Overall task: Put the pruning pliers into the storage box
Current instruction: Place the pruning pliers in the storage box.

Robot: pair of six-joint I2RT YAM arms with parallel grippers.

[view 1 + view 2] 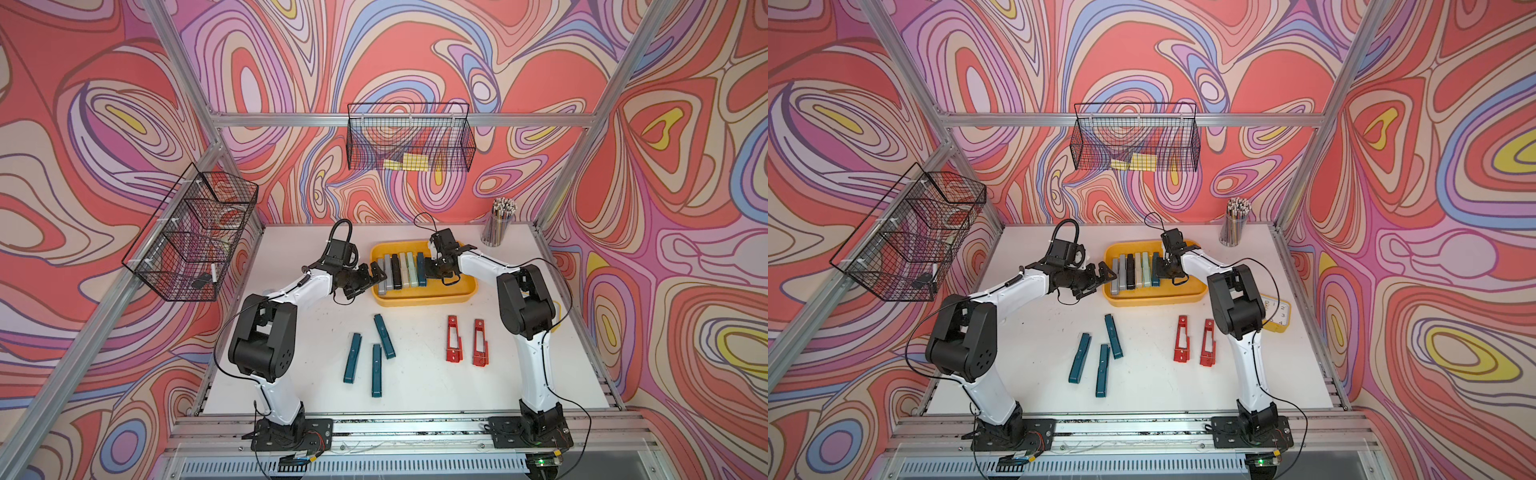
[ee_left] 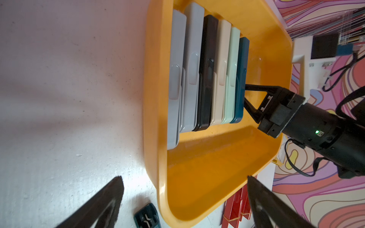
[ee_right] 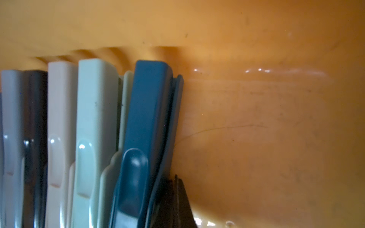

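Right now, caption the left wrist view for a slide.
Shut right gripper against the teal pliers, last of six in the yellow storage box.

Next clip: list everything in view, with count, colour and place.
storage box: one, yellow, back centre of table.
boxed pliers: six; two grey, black, beige, mint, teal; side-by-side row.
teal pliers: three, table front left.
red pliers: two, front right.
pencil cup: one, clear, back right.
wire baskets: two, black, on frame.
clock: one, yellow, partly behind right arm.
left claw: open, empty, beside box.
right claw: shut, against boxed teal one.
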